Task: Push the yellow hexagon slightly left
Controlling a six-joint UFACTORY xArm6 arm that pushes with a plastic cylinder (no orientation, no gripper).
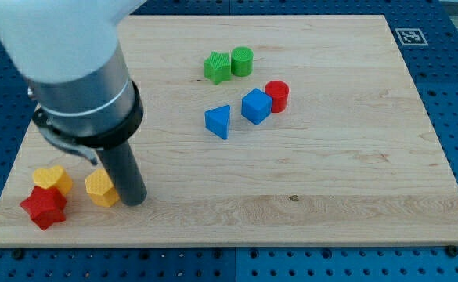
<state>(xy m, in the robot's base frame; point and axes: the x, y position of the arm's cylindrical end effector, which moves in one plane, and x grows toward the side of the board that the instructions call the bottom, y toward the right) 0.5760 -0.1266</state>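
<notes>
One yellow hexagon — touching (left of) my tip

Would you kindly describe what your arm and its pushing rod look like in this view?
My arm's upper section is smooth white, blurred near the camera. Below it sits a grey cylindrical collar ringed by a black band. From that hangs a straight dark rod, ending in my tip. No markings or cables are discernible.

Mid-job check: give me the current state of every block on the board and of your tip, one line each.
My tip: down on the wooden board, touching the yellow hexagon's right side.
Yellow hexagon: flat.
Yellow heart: flat, touching red star.
Red star: flat, near the lower left corner.
Green star: touching green cylinder.
Blue triangle: standing alone.
Blue cube: touching red cylinder.
</notes>
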